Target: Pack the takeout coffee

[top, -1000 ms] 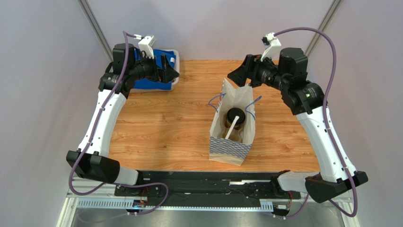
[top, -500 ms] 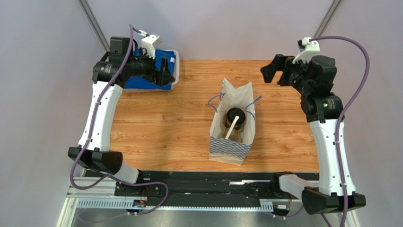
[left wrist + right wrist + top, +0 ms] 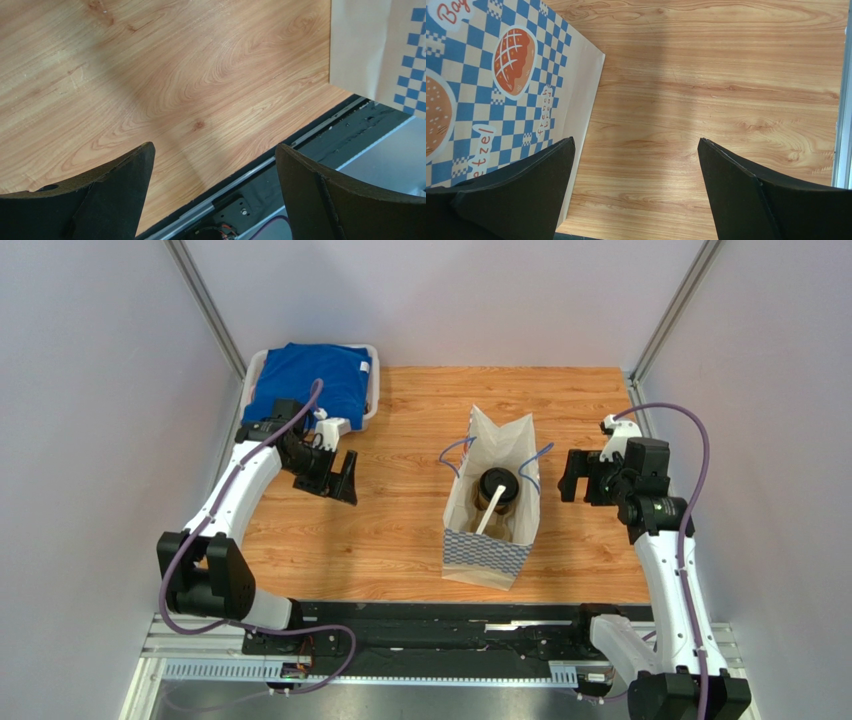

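Observation:
The takeout coffee (image 3: 497, 485), a tan cup with a black lid, stands inside the open paper bag (image 3: 487, 550) at the table's middle. A thin white straw (image 3: 487, 514) leans beside it in the bag. My left gripper (image 3: 346, 480) is open and empty, low over the wood to the left of the bag. In the left wrist view (image 3: 215, 150) the bag's corner (image 3: 380, 50) shows at the upper right. My right gripper (image 3: 569, 476) is open and empty, just right of the bag. In the right wrist view (image 3: 636, 142) the bag's checkered side (image 3: 501, 75) shows at the left.
A white bin (image 3: 373, 390) holding a blue cloth (image 3: 310, 385) stands at the back left corner. The black rail (image 3: 430, 615) runs along the table's near edge and also shows in the left wrist view (image 3: 300, 170). Grey walls close in both sides.
Both arms have come down from high at the back and drawn nearer. The left gripper has left the bin, the right has dropped beside the bag. Bag and cup have not moved.

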{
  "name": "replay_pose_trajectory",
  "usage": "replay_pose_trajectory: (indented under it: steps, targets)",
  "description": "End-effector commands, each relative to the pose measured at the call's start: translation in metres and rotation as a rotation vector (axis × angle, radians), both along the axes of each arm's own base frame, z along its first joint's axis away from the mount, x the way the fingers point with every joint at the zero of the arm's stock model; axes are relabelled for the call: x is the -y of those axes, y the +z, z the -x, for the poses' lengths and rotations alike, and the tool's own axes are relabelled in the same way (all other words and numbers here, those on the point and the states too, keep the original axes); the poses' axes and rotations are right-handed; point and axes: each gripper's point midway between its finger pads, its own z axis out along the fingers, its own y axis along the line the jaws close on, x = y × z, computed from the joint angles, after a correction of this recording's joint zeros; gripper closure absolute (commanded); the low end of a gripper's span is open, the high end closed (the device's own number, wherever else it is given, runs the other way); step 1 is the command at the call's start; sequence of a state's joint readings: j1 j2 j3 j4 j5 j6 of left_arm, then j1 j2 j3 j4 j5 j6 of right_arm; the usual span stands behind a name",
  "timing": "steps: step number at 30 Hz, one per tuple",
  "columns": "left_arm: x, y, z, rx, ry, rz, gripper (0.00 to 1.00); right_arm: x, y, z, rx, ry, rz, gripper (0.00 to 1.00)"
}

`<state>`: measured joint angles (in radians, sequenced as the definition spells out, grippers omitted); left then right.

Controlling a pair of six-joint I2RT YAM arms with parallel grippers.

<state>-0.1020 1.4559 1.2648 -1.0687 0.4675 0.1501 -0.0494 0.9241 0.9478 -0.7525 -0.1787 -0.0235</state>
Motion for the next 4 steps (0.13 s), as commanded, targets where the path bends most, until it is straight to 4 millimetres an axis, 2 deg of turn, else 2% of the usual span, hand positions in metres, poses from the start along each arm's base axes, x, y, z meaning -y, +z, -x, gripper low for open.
replay_pose_trajectory:
  steps: [1,4]
  targets:
    - [-0.0055,0.0188,-0.0122,0.178,-0.003,-0.013,0.01,0.0049,0.0181,-0.0032,0.081,-0.003,0.033,0.0]
    - [-0.0063,0.0265,-0.0166,0.209,0.008,-0.013,0.01,0.0033,0.0214,-0.0051,0.084,0.003,0.026,0.0]
